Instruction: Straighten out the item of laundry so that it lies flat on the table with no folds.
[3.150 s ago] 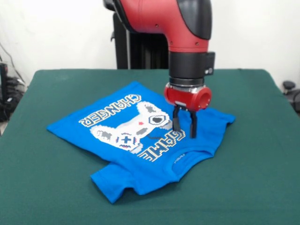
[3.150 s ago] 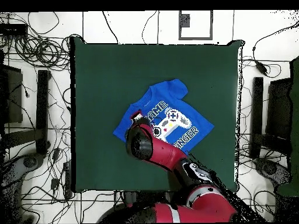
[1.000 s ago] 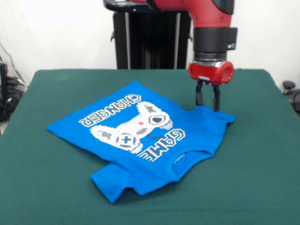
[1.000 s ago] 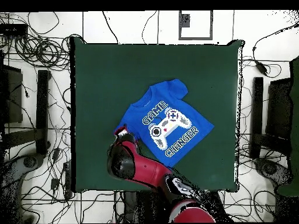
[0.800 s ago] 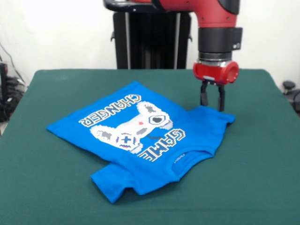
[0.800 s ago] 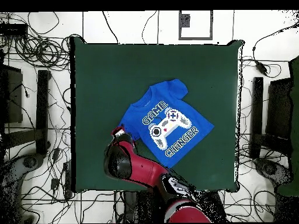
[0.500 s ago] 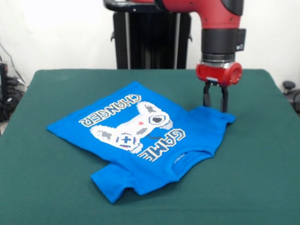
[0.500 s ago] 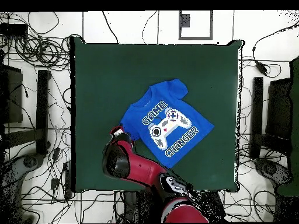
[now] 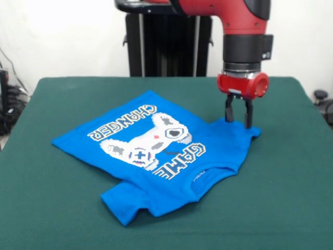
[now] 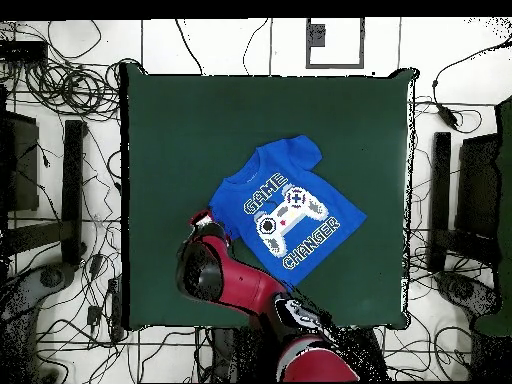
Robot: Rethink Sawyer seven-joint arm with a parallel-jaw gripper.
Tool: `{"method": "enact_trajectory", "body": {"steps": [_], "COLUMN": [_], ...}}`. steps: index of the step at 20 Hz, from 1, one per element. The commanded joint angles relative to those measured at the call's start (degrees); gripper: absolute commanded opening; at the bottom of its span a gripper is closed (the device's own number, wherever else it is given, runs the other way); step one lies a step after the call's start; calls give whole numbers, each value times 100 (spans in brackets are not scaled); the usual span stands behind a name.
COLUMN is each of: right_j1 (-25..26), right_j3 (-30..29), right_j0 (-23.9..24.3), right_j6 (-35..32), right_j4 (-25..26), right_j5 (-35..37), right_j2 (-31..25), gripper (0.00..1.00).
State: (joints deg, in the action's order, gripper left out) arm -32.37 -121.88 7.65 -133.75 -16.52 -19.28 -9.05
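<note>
The blue T-shirt [image 9: 156,151] lies print side up near the middle of the green table [image 9: 291,198], set at a slant to the table's edges. Its white "GAME CHANGER" lettering and controller graphic are fully legible, so the chest panel is mostly spread. It is not flat throughout. One sleeve [image 9: 122,205] points toward the table's front edge, and the cloth beside it looks flat up to the collar. The other sleeve [image 9: 244,130], under the arm, looks tucked short or bunched, with little of it showing in the overhead view.

The gripper [image 9: 238,122] hangs at a slight tilt from the red wrist over that second sleeve. Its two black fingers [image 9: 247,115] stand almost fully open, with nothing between them. The tips sit at or just above the cloth edge; I cannot tell whether they touch it.

Handling assessment: this is a small, light, limp knit garment. It should drag easily across the felt-like top, but the felt may catch it and carry the whole shirt along rather than open the fold. A pinch on a single layer at the sleeve hem or outer corner seems the soundest hold, followed by a pull outward, away from the body of the shirt. Gripping two layers would likely keep the fold.
</note>
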Motion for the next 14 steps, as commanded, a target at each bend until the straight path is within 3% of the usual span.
{"method": "enact_trajectory", "body": {"steps": [1,14], "right_j1": [238,833], "right_j3": [583,1027], "right_j0": [-185,-314], "right_j6": [-1208,-1000], "right_j4": [-547,-569], "right_j5": [253,28], "right_j2": [-394,-268], "gripper": [100,100]}}
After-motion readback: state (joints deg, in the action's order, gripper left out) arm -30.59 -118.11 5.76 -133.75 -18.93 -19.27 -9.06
